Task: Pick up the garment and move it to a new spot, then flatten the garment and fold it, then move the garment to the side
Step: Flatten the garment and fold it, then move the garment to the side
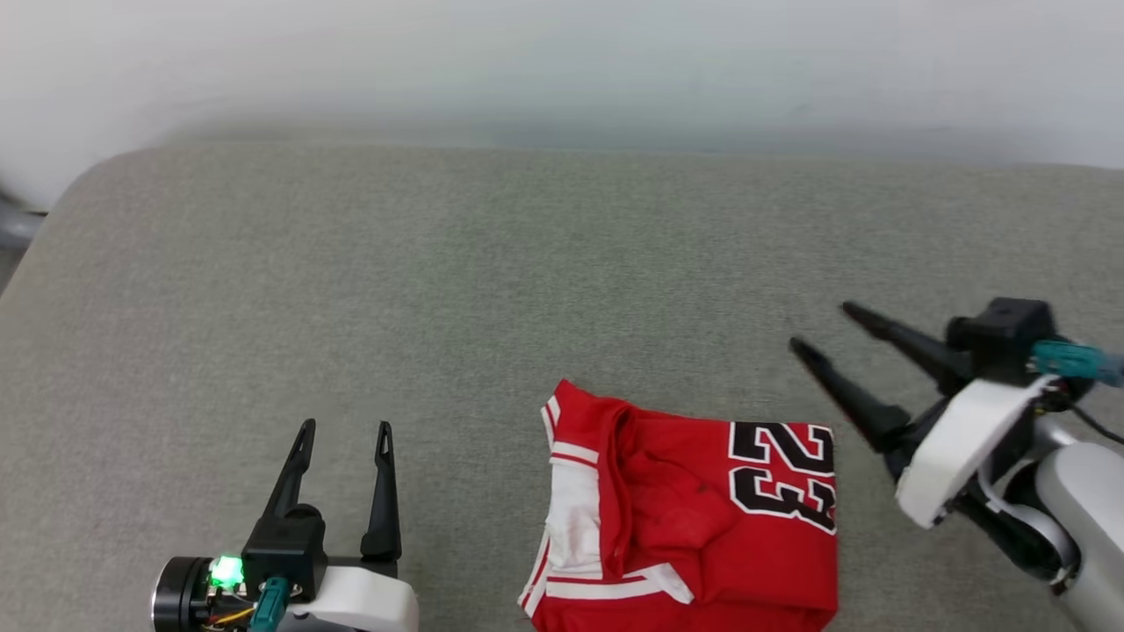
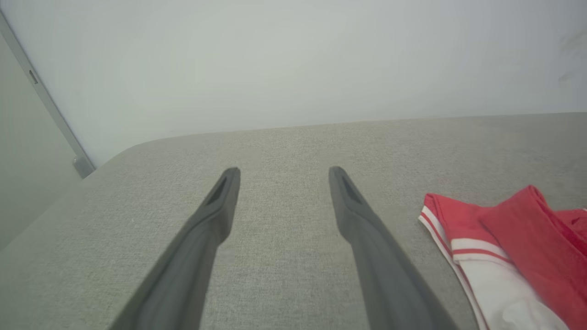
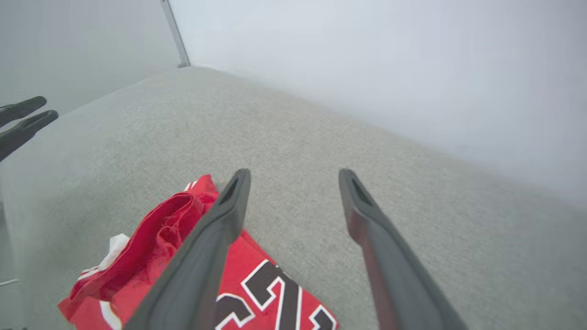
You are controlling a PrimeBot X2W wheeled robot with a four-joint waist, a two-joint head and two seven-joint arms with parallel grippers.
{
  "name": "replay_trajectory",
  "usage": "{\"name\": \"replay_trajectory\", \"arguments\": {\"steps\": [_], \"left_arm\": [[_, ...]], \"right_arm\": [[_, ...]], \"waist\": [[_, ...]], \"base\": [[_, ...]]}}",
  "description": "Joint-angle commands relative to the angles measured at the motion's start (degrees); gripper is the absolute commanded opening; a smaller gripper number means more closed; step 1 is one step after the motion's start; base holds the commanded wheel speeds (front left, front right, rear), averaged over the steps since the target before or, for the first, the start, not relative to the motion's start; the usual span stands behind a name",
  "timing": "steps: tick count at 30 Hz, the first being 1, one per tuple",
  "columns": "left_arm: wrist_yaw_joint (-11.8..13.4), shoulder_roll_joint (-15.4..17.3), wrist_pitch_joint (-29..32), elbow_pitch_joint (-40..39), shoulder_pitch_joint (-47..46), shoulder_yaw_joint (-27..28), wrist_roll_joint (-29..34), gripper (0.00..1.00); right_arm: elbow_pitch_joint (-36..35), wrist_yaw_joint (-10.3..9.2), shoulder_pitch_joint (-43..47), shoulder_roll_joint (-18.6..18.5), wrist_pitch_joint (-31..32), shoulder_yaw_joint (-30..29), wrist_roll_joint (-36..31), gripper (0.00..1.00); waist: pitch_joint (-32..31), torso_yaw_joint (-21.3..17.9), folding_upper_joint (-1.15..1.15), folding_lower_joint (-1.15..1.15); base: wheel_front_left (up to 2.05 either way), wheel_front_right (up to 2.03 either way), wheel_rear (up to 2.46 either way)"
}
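The shirt (image 1: pixel 694 518) lies folded into a compact red block at 6 o'clock on the grey pad (image 1: pixel 439 263), running off the near edge of the head view. A white sleeve and striped trim show along its 9 o'clock side, and the "23" sits at its 3 o'clock corner. With neither gripper on it, folding looks finished (roughly: the middle is bunched and the collar ridge stands proud). The step in hand would be the last one, moving it to the side. That calls for a pinch through all layers at one edge, or a grip from each side, so the fold does not spill open as it travels. There is bare pad at both 9 and 3 o'clock to take it.

The left gripper (image 1: pixel 345 427) is in the air at 7 o'clock, well apart from the shirt. Its fingers are spread and point to 12 o'clock over bare pad.

The right gripper (image 1: pixel 821 325) sits at 4 o'clock with its forearm coming in from the lower right. It is tilted so the fingers aim toward 10 o'clock, and they are spread wide and hold nothing. In the wrist view one finger passes over the shirt's lettered corner; whether it touches the cloth I cannot tell.
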Motion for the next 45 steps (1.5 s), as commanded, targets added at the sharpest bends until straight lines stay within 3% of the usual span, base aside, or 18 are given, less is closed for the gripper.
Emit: {"name": "replay_trajectory", "arguments": {"steps": [1,10,14,23,33,40,45], "left_arm": [[-0.2,0.1,-0.1,-0.1,0.7,0.2,0.2,1.0],[-0.6,1.1,-0.1,-0.3,2.2,1.5,0.2,1.0],[-0.7,1.3,-0.1,-0.5,2.6,1.6,0.3,1.0],[-0.8,1.3,-0.1,-0.7,3.8,1.4,0.5,1.0],[-0.5,1.2,-0.1,-0.7,4.8,1.6,0.2,1.0],[-0.6,1.1,-0.1,-0.7,5.3,1.6,0.0,1.0],[-0.6,1.0,-0.1,-0.9,5.3,1.6,0.0,1.0]], "right_arm": [[0.6,-0.06,1.5,0.5,-2.2,-2.3,-2.0,1.0],[1.1,-0.05,12.0,8.8,-13.9,-21.3,-19.4,1.0],[-1.6,-0.06,17.5,13.8,-15.1,-28.6,-23.5,1.0],[-8.2,-0.06,29.4,21.9,-15.7,-38.6,-29.6,1.0],[-14.1,-0.05,38.2,28.2,-15.8,-41.7,-33.8,1.0],[-13.7,-0.05,39.1,28.8,-15.9,-41.7,-35.4,1.0],[-14.1,-0.05,35.3,26.2,-15.3,-41.0,-35.8,1.0]], "waist": [[-1.1,-1.5,0.0,0.0],[-3.2,-4.8,0.0,0.0],[-3.8,-5.5,0.0,0.0],[-5.0,-6.0,0.0,0.0],[-5.7,-5.7,0.0,0.0],[-6.2,-5.3,0.0,0.0],[-5.9,-4.9,0.0,0.0]], "base": [[0.0,0.0,0.0],[0.0,0.0,0.0],[0.0,0.0,0.0],[0.0,0.0,0.0],[0.0,0.0,0.0],[0.0,0.0,0.0],[0.0,0.0,0.0]]}}
